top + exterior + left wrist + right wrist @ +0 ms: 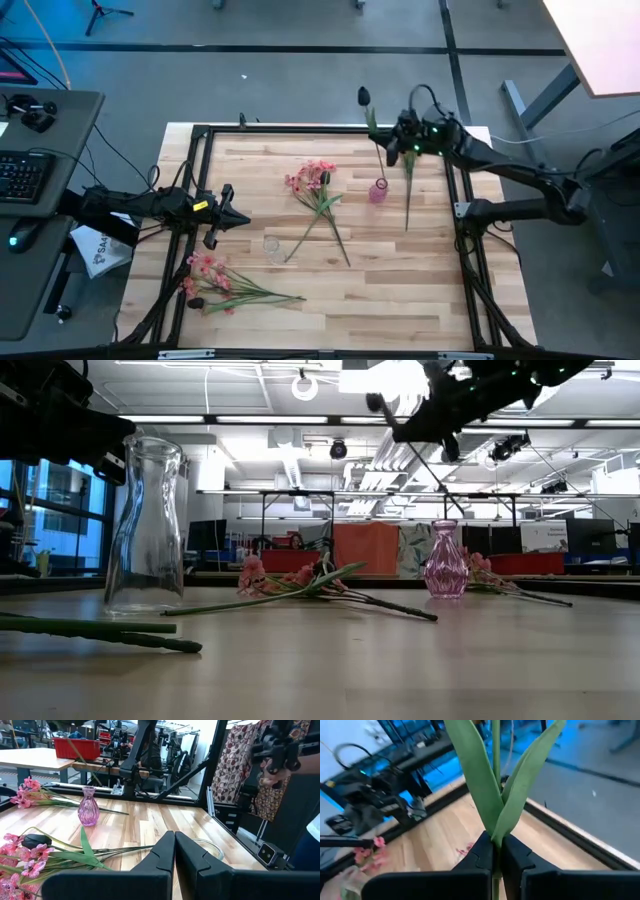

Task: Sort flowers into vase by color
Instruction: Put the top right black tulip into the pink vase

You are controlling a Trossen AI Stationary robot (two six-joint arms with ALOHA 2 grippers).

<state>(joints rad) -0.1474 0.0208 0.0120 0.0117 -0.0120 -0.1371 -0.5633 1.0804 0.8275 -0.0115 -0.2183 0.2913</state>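
My right gripper [402, 142] hangs over the table's far right part, shut on a dark-budded tulip stem; its bud [364, 96] points past the far edge and its long green stem [407, 200] trails toward the near side. The small pink vase [378, 190] stands on its base right at the lower end of that stem. One pink bunch [315, 185] lies mid-table, another [215, 280] with a dark bud [196, 302] lies near-left. My left gripper [240, 218] is shut and waits above the table's left side, touching nothing. My right gripper pinches the tulip between its two fingers where the two green leaves join the stem [496, 837]. The leaves [475, 775] spread out beyond the fingertips. The flower is lifted clear of the table [430, 415], high above the pink vase [445, 560].
A taller clear glass vase [271, 245] stands between the two bunches, large in the low view [145, 525]. A black metal frame [200, 135] rims the table. A keyboard and gear sit on a desk to the left [30, 170]. Bare wood shows near-right [420, 290].
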